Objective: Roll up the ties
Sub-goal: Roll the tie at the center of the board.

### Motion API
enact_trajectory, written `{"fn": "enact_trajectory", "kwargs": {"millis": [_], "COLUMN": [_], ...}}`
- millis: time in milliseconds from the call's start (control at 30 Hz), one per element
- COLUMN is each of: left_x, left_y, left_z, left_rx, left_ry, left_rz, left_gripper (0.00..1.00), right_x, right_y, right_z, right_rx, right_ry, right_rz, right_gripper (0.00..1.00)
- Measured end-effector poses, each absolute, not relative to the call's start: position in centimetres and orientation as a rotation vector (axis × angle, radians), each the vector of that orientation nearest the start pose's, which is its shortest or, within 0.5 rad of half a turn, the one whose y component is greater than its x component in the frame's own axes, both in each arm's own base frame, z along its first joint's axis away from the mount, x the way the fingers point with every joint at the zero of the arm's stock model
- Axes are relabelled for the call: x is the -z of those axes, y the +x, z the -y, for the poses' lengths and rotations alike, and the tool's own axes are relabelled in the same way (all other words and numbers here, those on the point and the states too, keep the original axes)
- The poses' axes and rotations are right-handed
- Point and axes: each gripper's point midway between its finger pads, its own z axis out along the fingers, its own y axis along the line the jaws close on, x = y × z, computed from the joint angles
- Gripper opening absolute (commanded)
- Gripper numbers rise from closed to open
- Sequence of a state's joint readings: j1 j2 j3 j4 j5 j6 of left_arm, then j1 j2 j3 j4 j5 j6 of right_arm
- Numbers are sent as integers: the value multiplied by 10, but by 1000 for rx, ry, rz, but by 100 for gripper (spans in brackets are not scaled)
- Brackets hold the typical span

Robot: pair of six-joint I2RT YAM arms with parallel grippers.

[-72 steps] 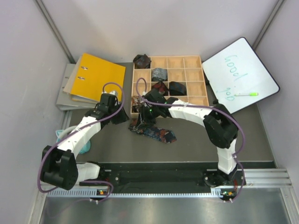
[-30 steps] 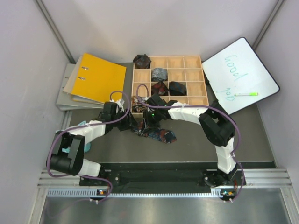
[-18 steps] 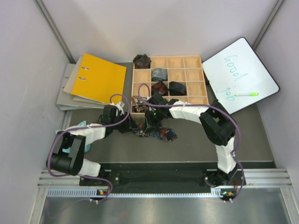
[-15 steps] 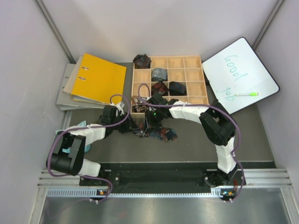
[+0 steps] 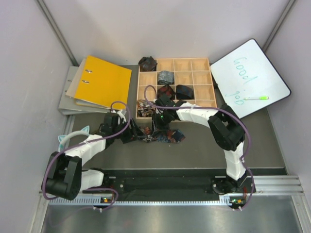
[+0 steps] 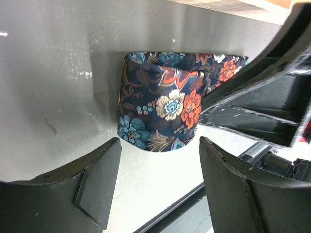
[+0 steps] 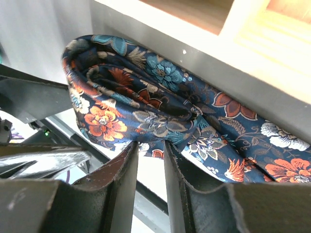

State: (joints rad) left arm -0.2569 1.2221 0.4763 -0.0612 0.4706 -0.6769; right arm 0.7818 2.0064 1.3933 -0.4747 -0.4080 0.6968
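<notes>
While the navy floral fabric necktie (image 5: 165,137) lies half-rolled on the grey table (image 5: 204,145) at centre frame, long axis left to right, rolled end leftward, the right pincer (image 7: 148,145) is part open at its fold and the left pincer (image 6: 160,145) stands open. Five bundled ties (image 5: 165,76) occupy the wooden compartment tray (image 5: 199,64).

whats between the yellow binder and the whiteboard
The wooden divided tray, with rolled ties in it, sits between binder and whiteboard; the top view shows it.

Bright, even light. Soft glare on glossy grey tabletop (image 6: 53,63); folded navy floral fabric tie (image 6: 160,107) sharp, faint shadow beside it; black left gripper fingers (image 6: 95,187) blurred
</notes>
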Motion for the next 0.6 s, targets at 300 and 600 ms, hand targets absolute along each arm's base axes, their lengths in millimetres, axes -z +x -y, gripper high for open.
{"fn": "enact_trajectory", "kwargs": {"millis": [300, 600], "left_x": [-54, -89], "left_y": [243, 275], "left_z": [160, 149], "left_rx": [892, 753], "left_ry": [-307, -302], "left_rz": [-2499, -2446], "left_gripper": [66, 63], "right_x": [-54, -97], "right_y": [249, 222], "right_z": [-375, -367], "right_rx": [-883, -896], "right_ry": [-298, -268], "right_rz": [-2898, -2766], "right_gripper": [30, 15]}}
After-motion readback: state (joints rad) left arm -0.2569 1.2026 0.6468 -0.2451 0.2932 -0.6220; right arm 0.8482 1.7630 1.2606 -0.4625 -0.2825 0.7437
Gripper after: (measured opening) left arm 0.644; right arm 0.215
